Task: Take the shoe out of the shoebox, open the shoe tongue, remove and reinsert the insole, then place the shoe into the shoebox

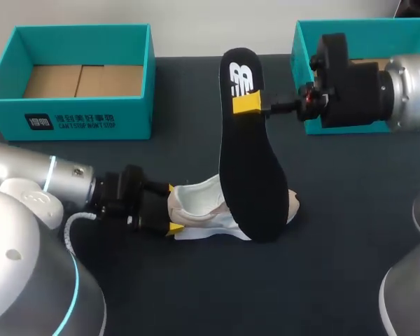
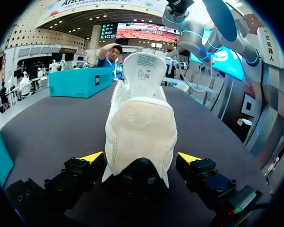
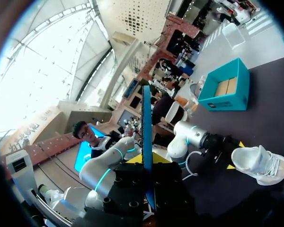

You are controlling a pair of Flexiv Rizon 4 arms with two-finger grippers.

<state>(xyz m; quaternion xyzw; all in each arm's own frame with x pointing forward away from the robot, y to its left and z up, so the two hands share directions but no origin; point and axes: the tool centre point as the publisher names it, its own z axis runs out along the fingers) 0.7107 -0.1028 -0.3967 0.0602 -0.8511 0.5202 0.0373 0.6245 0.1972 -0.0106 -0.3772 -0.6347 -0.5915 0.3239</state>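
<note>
One grip held: the left jaws were open around the heel of the soft white shoe point(image 1: 199, 199) on the desk point(image 1: 336, 266). The right jaws pinched the black insole point(image 1: 252, 175) upright over it. It looked light and floppy, so a hold near its heel seemed best.

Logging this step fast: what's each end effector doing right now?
Left end effector: at the heel of the shoe, open, not gripping it.
Right end effector: closed, holding the insole.
</note>
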